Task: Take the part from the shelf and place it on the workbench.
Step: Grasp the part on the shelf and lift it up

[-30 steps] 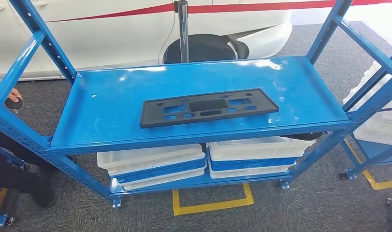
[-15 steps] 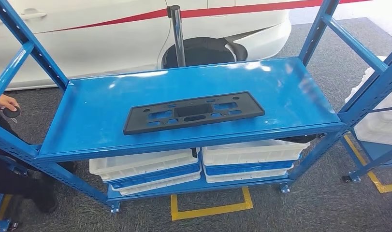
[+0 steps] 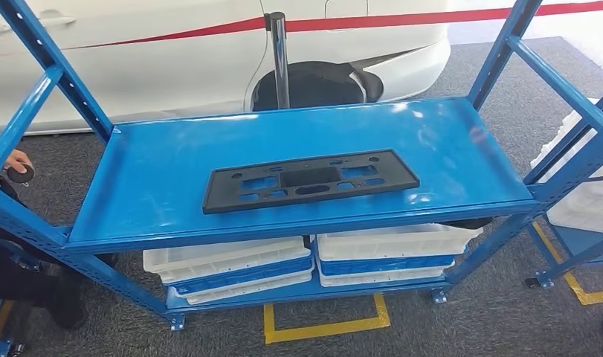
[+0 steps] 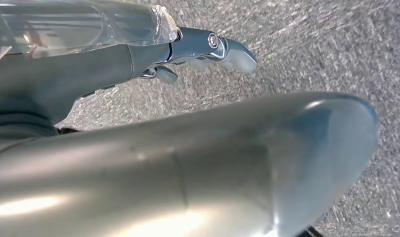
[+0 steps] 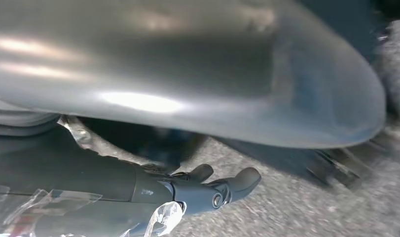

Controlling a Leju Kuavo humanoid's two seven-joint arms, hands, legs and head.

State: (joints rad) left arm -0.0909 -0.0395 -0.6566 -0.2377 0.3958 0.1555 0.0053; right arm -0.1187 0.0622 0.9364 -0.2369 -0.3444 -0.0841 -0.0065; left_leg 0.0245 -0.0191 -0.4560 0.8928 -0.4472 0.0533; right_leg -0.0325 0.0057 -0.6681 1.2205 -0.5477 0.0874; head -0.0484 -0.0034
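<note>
A flat black plastic part (image 3: 311, 181) with several cut-outs lies lengthwise on the top board of the blue metal shelf (image 3: 164, 163), near its front edge and a little right of the middle. Nothing touches it. In the left wrist view my left hand (image 4: 207, 47) hangs over grey carpet with its fingers stretched out and nothing in them. In the right wrist view my right hand (image 5: 212, 190) hangs likewise over the carpet, holding nothing.
White and blue trays (image 3: 231, 264) are stacked on the lower board. Blue uprights (image 3: 53, 67) frame the shelf. A person's hand (image 3: 15, 165) holds a small black object at the left. A chrome pole (image 3: 280, 59) and white car (image 3: 172, 52) stand behind; another rack (image 3: 581, 193) is right.
The whole picture shifted left, then back right and slightly down: my view moved. The part has not moved on the shelf.
</note>
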